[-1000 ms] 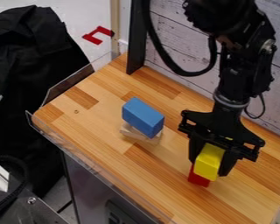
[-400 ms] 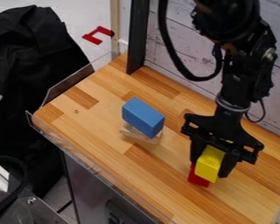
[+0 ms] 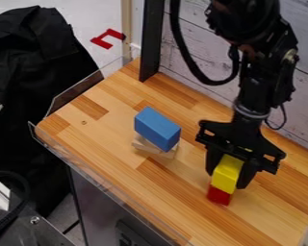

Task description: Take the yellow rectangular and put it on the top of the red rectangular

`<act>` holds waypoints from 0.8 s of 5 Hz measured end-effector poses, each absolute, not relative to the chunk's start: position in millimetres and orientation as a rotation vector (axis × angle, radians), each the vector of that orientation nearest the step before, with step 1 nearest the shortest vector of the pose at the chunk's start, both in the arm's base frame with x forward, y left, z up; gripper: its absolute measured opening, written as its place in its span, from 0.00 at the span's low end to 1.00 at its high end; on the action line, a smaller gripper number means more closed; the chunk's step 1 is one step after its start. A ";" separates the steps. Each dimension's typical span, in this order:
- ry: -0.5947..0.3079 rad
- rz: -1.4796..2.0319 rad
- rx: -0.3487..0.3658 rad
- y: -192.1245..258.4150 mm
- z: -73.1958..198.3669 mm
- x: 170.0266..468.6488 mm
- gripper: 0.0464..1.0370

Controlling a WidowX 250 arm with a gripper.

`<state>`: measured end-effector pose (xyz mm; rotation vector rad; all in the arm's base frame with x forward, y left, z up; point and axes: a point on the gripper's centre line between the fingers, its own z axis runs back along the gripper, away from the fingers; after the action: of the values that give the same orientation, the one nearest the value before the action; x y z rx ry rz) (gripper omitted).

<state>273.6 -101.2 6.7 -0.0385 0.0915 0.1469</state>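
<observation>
Yellow blk [image 3: 226, 174] is in my claw [image 3: 225, 179], one finger each side, grip closed on it. It's held over red blk [image 3: 219, 195], lower R part of the table [image 3: 111, 139] in cam view. Yellow's low end overlaps red's upper part from this angle; can't tell if they touch or there's a small gap. Red sits on the wood top, its lower part in sight below yellow.

My arm [image 3: 251, 98] comes in from the top edge, R of ctr, claw hanging down, w/ black cable [image 3: 182, 55] looping off its L side in view.

Up-L of the claw, well apart: blue blk [image 3: 157, 129], on top of pale wood [image 3: 146, 144], which pokes out under its lower side. Blue's long side runs upper L to lower R.

Further out: clear guard [image 3: 79, 89] along table's L edge, black post [image 3: 151, 43] at the back edge, plank wall [image 3: 195, 29] behind. Black cloth [image 3: 34, 72] far L, off the table. Red mark [image 3: 102, 42] on the floor, top L, btwn cloth & post.
</observation>
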 end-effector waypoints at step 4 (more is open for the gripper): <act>0.099 0.194 -0.027 -91.6 3.5 270.7 0.55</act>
<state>270.7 -91.6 3.5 -0.0274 0.0990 0.1938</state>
